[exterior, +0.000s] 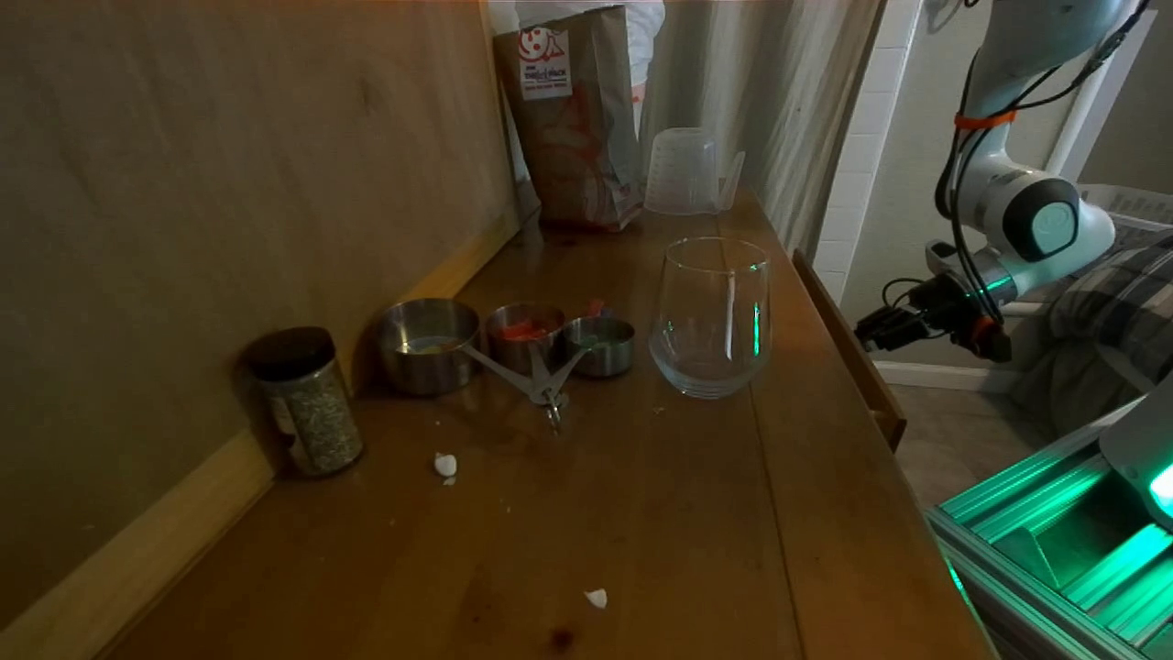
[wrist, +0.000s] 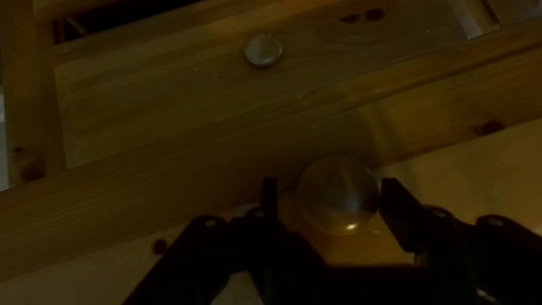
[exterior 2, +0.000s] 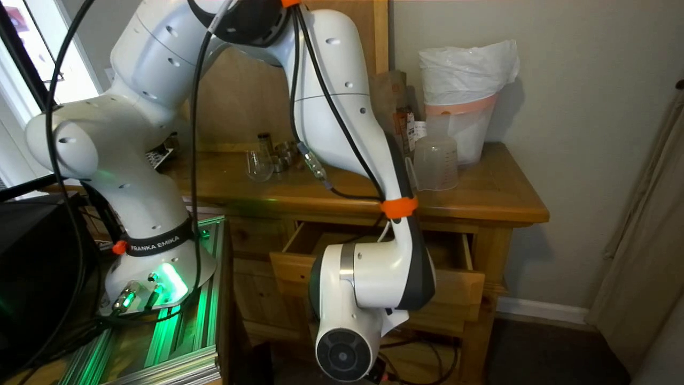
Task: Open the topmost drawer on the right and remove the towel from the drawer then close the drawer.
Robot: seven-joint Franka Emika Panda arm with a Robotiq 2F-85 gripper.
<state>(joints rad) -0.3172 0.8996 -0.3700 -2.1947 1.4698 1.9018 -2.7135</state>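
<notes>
Wrist view: in dim light we see the gripper (wrist: 329, 188) with its fingers (wrist: 269, 197) spread to either side of a glossy round knob (wrist: 338, 197); a gap shows between the knob and the finger at the frame's left, and we cannot tell whether the finger at its right touches.
Farther knob (wrist: 263, 50): smaller-looking, on a wooden panel (wrist: 169, 97) higher in that frame.
Drawer (exterior 2: 459, 297): pulled out, top right in the dresser (exterior 2: 521, 195) as we face it in an exterior view; the arm (exterior 2: 342, 96) stands in front and hides part of its inside.
Towel: we cannot tell where it is.
Glass (exterior: 710, 321): upright on the tabletop (exterior: 660, 513), near the edge on the drawer's side.
Measuring cups (exterior: 429, 362): three of metal, joined at their handles, between the glass and a dark-lidded jar (exterior: 312, 412); we see something red (exterior: 524, 330) in the middle one.
White bits (exterior: 445, 466): apart on the tabletop.
Paper bag (exterior: 577, 147): standing near a clear measuring jug (exterior: 683, 174) in both exterior views; we also see a white-lined bin (exterior 2: 473, 133) behind the jug.
</notes>
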